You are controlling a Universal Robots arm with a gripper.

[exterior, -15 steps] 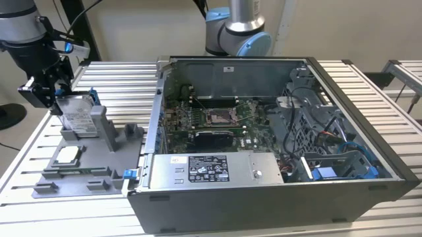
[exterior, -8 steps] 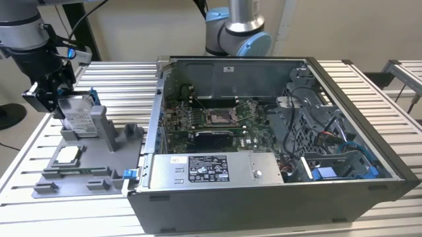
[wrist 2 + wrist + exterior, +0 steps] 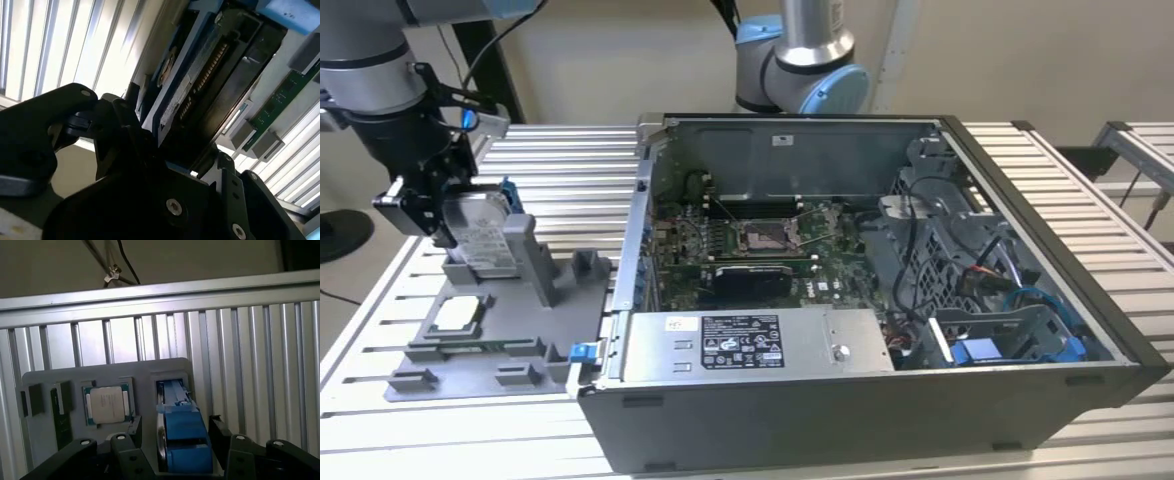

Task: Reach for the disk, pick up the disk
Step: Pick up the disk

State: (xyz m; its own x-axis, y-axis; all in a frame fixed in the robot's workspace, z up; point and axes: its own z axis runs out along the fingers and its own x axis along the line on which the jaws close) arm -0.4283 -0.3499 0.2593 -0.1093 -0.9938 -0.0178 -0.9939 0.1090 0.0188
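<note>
Gripper [image 3: 438, 212] at the exterior view's left, down over the disk [image 3: 483, 240]. Jaws open, one on each side of the disk's thin body. In the first wrist view a dark gap shows between one finger [image 3: 134, 424] and the disk's metal face; the other finger sits just beside the blue rail.

Disk stands upright on edge in a slot of the grey fixture [image 3: 520, 335], not lifted. The blue rail runs along its far right side and the label face is turned toward the near left. A grey post of the fixture rises just right of the disk, tight on that side.

Square processor chip [image 3: 458, 315] lies flat in its pocket on the fixture, near side of the disk and apart from it.

Fixture rests on the slatted aluminium table [image 3: 567, 150]. Bare slats lie to the far side and left of it.

Open computer case [image 3: 881, 405] stands right of the fixture, its side wall close along the fixture's right edge. A second arm [image 3: 801, 60] stands behind the case's far wall.
</note>
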